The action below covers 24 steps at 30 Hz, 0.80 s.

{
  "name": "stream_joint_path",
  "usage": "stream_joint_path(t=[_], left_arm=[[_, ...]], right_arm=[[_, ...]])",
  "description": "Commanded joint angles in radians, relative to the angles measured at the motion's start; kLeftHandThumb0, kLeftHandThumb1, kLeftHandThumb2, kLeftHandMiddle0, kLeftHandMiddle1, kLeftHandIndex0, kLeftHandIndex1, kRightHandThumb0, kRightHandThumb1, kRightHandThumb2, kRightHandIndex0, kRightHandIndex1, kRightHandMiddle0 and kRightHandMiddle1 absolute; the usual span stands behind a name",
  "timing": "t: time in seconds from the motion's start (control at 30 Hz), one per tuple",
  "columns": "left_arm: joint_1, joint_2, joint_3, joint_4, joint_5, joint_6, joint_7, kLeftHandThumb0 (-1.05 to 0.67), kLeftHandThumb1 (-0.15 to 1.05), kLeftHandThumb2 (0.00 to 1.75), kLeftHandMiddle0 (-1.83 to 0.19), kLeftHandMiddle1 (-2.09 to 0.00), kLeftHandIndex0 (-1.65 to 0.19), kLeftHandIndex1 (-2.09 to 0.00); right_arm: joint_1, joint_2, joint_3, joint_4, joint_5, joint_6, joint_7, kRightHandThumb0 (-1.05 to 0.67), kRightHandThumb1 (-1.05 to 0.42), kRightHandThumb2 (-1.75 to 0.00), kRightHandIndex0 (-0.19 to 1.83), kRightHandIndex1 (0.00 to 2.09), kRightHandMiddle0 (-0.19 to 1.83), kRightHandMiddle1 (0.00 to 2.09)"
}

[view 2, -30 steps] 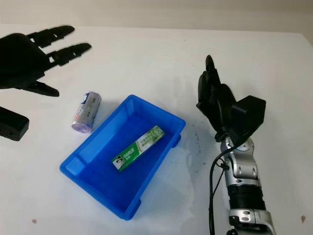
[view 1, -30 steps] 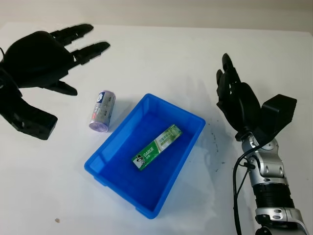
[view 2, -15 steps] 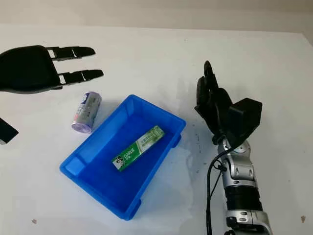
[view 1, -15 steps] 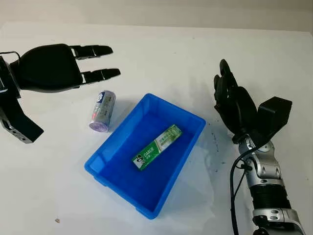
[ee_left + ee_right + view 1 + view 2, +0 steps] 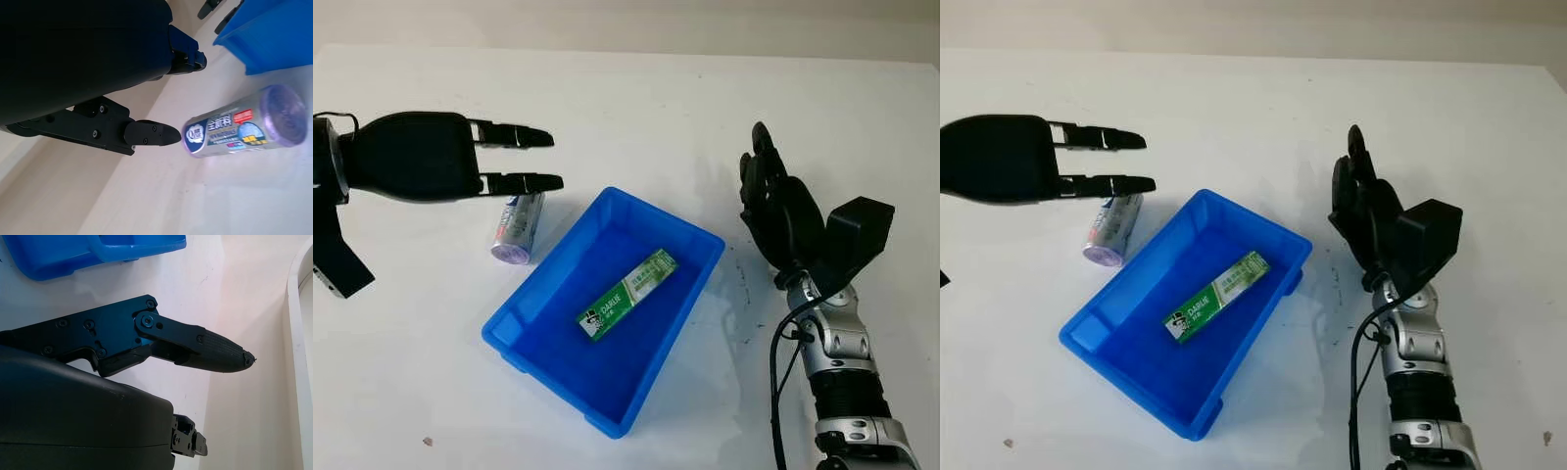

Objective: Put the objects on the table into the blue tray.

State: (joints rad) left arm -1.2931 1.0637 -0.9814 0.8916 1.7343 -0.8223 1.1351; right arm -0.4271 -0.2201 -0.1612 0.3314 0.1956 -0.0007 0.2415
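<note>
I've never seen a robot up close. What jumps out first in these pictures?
The bright blue tray in the middle of the white table catches the eye first, with a green box lying inside it. Next is the big black left robot hand, open, over a small purple can that lies on its side beside the tray. The right robot hand is open on the tray's other side, holding nothing.

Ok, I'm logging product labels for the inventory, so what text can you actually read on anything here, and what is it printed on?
"DARLIE" on the green box lying in the blue tray; its smaller print is too small to read.
"Q" in the round logo and "全新料" next to it on the purple roll beside the tray, under the open left hand; the smaller characters and coloured badges are too blurred to read.
</note>
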Motion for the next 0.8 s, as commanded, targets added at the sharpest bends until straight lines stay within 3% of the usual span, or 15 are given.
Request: stream_joint_path(t=[0.0, 0.2, 0.43, 0.63, 0.77], left_arm=[[0.006, 0.012, -0.018, 0.005, 0.002, 0.01, 0.024, -0.1, 1.05, 0.24, -0.23, -0.09, -0.15, -0.1], [0.043, 0.008, -0.036, 0.008, -0.02, -0.002, 0.04, -0.02, 1.05, 0.29, -0.28, -0.1, -0.19, -0.12], [0.061, -0.014, -0.059, 0.026, -0.03, -0.011, 0.022, -0.07, 1.05, 0.32, -0.29, -0.08, -0.17, -0.13], [0.073, -0.046, -0.082, 0.048, -0.039, -0.005, -0.009, -0.02, 1.05, 0.26, -0.28, -0.07, -0.17, -0.13], [0.087, -0.085, -0.113, 0.083, -0.027, 0.043, 0.063, -0.01, 1.04, 0.19, -0.36, -0.1, -0.23, -0.18]], right_arm=[[0.007, 0.002, -0.009, 0.001, 0.003, -0.014, -0.001, -0.75, -1.05, -0.69, -0.19, 0.0, -0.19, 0.0], [0.008, 0.002, -0.015, 0.004, 0.005, -0.016, 0.002, -0.76, -1.05, -0.68, -0.19, 0.0, -0.19, 0.0], [0.007, 0.002, -0.013, 0.014, -0.002, -0.034, 0.006, -0.76, -1.05, -0.68, -0.19, 0.0, -0.19, 0.0], [0.016, 0.008, -0.014, -0.009, 0.002, -0.021, -0.006, -0.75, -1.05, -0.68, -0.19, 0.0, -0.19, 0.0], [0.028, 0.004, -0.016, -0.029, 0.003, -0.007, -0.012, -0.74, -1.05, -0.71, -0.19, 0.0, -0.19, 0.0]])
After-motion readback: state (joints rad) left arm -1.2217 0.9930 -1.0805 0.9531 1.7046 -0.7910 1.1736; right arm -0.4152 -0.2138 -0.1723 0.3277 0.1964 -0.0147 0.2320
